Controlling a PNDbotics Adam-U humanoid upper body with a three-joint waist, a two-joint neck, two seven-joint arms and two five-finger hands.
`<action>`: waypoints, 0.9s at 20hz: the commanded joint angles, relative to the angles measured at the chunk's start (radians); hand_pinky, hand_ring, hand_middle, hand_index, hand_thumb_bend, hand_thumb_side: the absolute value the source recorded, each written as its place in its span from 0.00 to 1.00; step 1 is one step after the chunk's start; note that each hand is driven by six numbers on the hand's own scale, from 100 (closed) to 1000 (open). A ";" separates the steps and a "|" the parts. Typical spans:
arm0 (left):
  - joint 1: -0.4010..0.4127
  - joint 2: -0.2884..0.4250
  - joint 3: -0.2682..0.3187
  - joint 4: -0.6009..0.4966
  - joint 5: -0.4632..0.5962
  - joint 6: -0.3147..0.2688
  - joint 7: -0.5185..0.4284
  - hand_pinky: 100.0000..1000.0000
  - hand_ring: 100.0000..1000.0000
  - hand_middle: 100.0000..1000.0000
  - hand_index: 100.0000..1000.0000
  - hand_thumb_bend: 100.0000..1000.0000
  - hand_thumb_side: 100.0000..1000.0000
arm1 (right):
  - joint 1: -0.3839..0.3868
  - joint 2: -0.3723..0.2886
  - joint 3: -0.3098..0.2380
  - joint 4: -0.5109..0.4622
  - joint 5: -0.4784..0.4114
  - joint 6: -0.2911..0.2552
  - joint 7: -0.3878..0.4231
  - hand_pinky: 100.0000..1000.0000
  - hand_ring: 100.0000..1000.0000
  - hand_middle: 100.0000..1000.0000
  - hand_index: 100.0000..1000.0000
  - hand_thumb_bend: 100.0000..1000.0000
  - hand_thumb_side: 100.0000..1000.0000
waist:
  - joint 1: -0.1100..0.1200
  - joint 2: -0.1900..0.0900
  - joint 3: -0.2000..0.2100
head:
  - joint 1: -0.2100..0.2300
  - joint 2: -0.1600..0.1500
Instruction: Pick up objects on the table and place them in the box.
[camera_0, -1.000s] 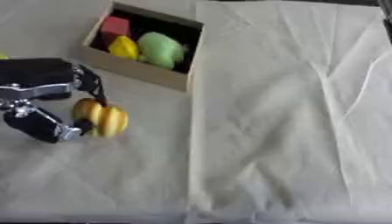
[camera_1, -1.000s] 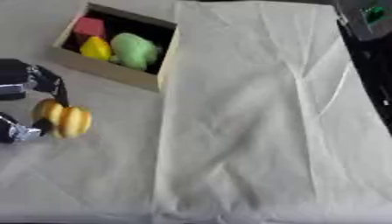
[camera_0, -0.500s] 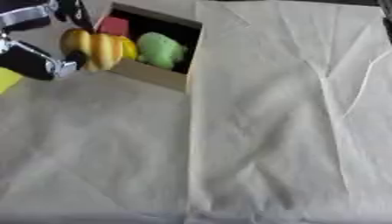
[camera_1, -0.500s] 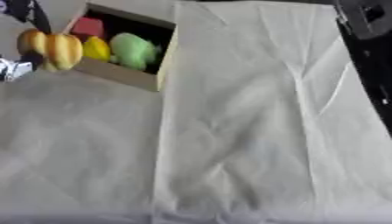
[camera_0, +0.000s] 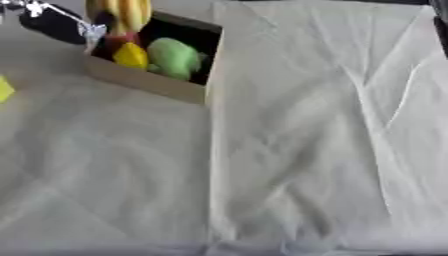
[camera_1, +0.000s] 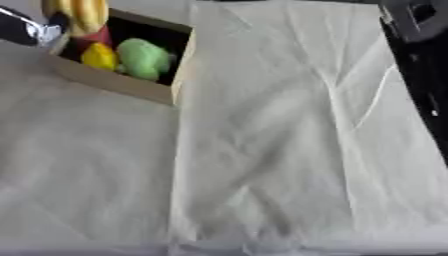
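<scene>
You have the left hand (camera_0: 61, 24) at the top left with its fingers apparently curled round the yellow-orange fruit (camera_0: 120, 12) just above the box (camera_0: 144, 82)'s far end, so the next move is release.

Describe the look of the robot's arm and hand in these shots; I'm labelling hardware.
The left hand shows, at the top left corner: a glossy black, rounded body with bright silver metal parts at its end. No cables or markings can be made out. The right hand is partly in view, its dark body cut off at the top right corner.
</scene>
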 joint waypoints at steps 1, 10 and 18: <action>-0.036 -0.046 0.042 0.101 -0.073 -0.039 0.044 0.74 0.75 0.64 0.65 0.00 0.00 | -0.030 -0.005 -0.005 -0.022 -0.011 -0.004 0.004 0.78 0.76 0.62 0.80 0.00 0.59 | 0.007 -0.002 -0.008 | 0.017 0.004; -0.041 -0.113 0.110 0.315 -0.300 -0.090 0.145 0.80 0.81 0.75 0.82 0.23 0.00 | -0.040 0.011 0.000 -0.031 -0.016 -0.004 0.009 0.78 0.76 0.62 0.79 0.00 0.60 | 0.006 0.013 -0.032 | 0.037 0.004; -0.045 -0.105 0.130 0.274 -0.303 -0.088 0.127 0.85 0.91 0.85 0.98 0.51 0.12 | -0.023 0.007 0.001 -0.024 -0.016 -0.002 0.010 0.78 0.76 0.62 0.79 0.00 0.61 | 0.010 0.005 -0.030 | 0.041 0.004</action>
